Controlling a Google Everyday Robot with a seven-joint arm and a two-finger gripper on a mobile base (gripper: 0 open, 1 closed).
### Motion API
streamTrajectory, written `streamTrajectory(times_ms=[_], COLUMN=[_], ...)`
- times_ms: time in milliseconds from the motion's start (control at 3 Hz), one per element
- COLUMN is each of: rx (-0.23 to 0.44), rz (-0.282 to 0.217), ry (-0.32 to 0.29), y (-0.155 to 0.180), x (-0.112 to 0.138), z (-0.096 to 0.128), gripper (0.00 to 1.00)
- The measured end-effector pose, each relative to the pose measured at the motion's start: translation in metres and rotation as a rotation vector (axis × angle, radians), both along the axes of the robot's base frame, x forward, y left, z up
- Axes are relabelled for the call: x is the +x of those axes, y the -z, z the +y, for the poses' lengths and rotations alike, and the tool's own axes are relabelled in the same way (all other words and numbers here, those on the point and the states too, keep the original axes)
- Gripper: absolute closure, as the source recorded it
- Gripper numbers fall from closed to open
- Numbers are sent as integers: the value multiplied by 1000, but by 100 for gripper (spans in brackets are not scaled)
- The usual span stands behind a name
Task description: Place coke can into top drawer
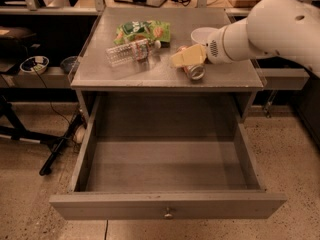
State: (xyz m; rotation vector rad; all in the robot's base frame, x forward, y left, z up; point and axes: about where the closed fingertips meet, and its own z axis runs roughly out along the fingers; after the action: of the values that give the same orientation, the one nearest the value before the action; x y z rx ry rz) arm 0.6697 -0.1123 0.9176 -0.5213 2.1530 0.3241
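The coke can [194, 70] lies on its side on the cabinet top [130, 74], its silver end facing me, near the right front. My gripper [186, 58] with yellowish fingers reaches in from the right and sits right over the can, hiding most of its red body. The top drawer [165, 204] is pulled fully open below, its grey inside bare, its small knob [168, 214] at the centre of the front panel.
A clear plastic water bottle [131, 52] lies on the cabinet top left of the can. A green snack bag [142, 31] lies behind it. A white bowl [203, 34] stands behind the gripper. Shelves with bowls [34, 64] stand at the left.
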Motion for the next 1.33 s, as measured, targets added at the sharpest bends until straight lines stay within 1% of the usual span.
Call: streamTrajectory(times_ms=[333,667,1000,1333], rx=[12,32,35,33], rz=[-5,20,32,34], ry=[-23,-36,-63,-63], y=[10,31,41,42], x=[8,20,27,27], z=[2,2,1,1], gripper=[0,0,0,0])
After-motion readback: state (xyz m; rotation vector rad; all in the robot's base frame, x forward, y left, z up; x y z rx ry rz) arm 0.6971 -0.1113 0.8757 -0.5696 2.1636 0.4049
